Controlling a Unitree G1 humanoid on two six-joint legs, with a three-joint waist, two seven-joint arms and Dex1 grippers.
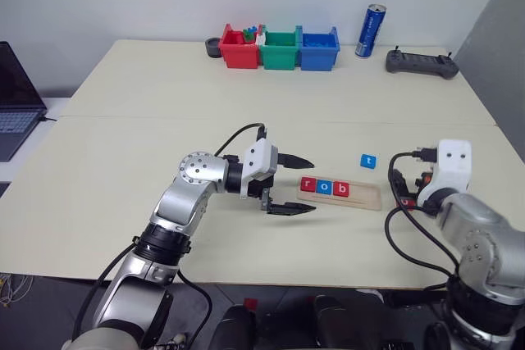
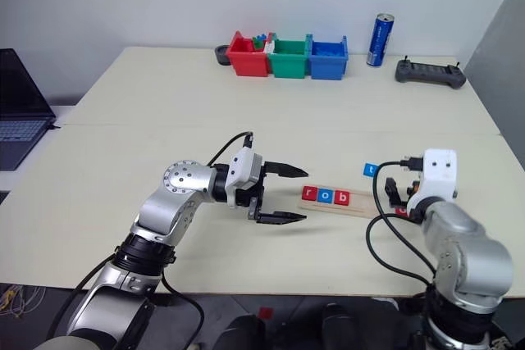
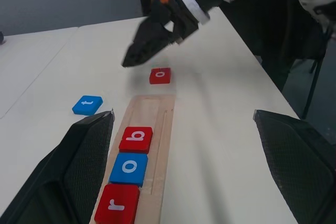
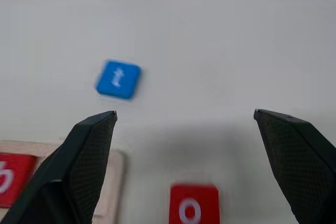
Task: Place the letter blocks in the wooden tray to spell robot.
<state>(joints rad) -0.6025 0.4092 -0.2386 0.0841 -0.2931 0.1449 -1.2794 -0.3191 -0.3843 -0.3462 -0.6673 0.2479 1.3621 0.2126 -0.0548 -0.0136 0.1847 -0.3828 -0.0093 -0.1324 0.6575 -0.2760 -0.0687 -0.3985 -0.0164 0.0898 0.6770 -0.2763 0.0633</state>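
From the head view we see our left gripper (image 1: pixel 291 184) spread wide and empty at the tray's (image 1: pixel 369 200) end, its length running away toward our right gripper. In the left wrist view r, o, b fill only part of it. In the right wrist view our right gripper (image 4: pixel 184 124) gapes empty above the red o tile (image 4: pixel 192 205); light, stiff, slick, we'd pinch its side edges

A robotics lab: a plain pale tabletop (image 1: pixel 164 120) against a bare wall, with a laptop (image 1: pixel 15 100), a handheld controller (image 1: pixel 422 63) and plastic sorting bins (image 1: pixel 279 48).
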